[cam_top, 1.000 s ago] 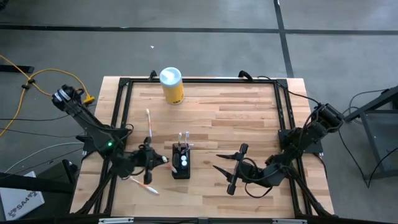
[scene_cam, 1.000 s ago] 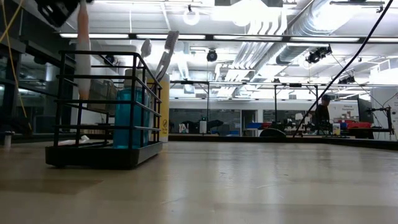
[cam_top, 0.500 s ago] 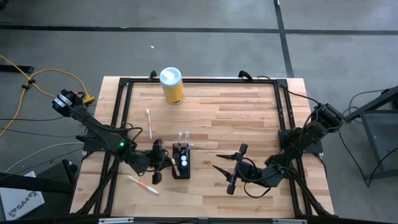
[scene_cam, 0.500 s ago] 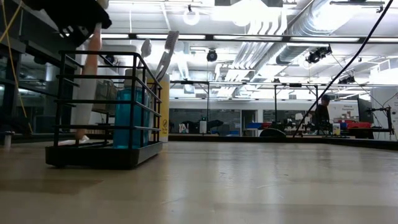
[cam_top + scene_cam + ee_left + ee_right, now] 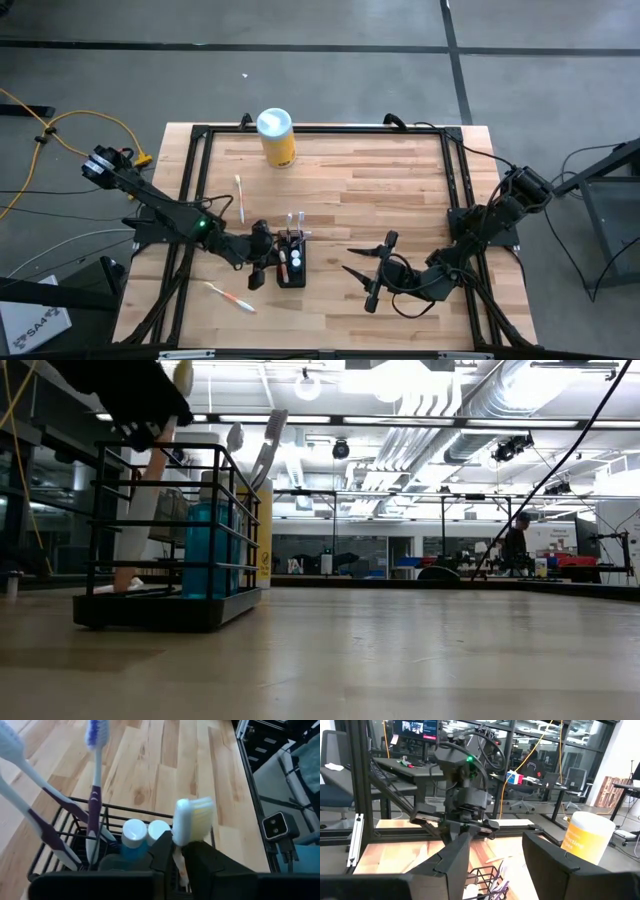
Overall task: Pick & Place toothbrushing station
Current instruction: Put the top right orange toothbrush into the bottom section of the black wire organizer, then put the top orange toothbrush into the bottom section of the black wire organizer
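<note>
The toothbrushing station (image 5: 291,259) stands near the table's (image 5: 380,190) front middle. My left gripper (image 5: 181,851) is over it, fingers narrow around a toothbrush (image 5: 192,820) lowered inside; next I judge a clean release. My right gripper (image 5: 362,272) waits wide, right. Only the low view shows the handle reaching the station's floor.
</note>
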You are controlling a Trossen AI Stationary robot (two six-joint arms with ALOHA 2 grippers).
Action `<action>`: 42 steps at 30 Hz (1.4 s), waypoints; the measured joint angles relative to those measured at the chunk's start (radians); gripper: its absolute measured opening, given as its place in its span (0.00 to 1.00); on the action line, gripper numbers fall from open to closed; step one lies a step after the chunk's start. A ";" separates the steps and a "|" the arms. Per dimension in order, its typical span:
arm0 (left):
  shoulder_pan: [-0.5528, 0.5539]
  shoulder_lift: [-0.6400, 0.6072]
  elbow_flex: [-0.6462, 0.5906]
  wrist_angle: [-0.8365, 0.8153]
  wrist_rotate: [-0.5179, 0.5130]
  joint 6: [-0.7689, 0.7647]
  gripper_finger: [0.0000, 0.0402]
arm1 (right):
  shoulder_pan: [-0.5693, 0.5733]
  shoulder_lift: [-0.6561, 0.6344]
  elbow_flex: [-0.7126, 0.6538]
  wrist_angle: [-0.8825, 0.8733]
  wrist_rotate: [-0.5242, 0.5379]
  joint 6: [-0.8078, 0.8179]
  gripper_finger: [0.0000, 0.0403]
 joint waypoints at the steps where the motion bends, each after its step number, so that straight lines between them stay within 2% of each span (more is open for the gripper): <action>1: 0.007 0.000 0.000 0.000 0.005 0.000 0.12 | 0.000 0.000 0.000 0.000 0.000 0.000 0.43; 11: 0.022 0.000 0.000 -0.004 0.002 0.044 0.23 | 0.000 0.000 0.000 0.000 0.000 0.000 0.43; 25: -0.058 0.000 -0.001 0.028 -0.116 0.101 0.24 | 0.000 0.000 0.000 -0.026 -0.004 0.031 0.43; 37: -0.102 -0.016 -0.001 0.043 -0.132 0.098 0.24 | 0.000 0.000 0.000 -0.024 -0.007 0.034 0.43; 42: -0.155 -0.078 -0.001 0.002 -0.220 0.102 0.24 | 0.000 0.000 0.000 -0.024 -0.007 0.034 0.43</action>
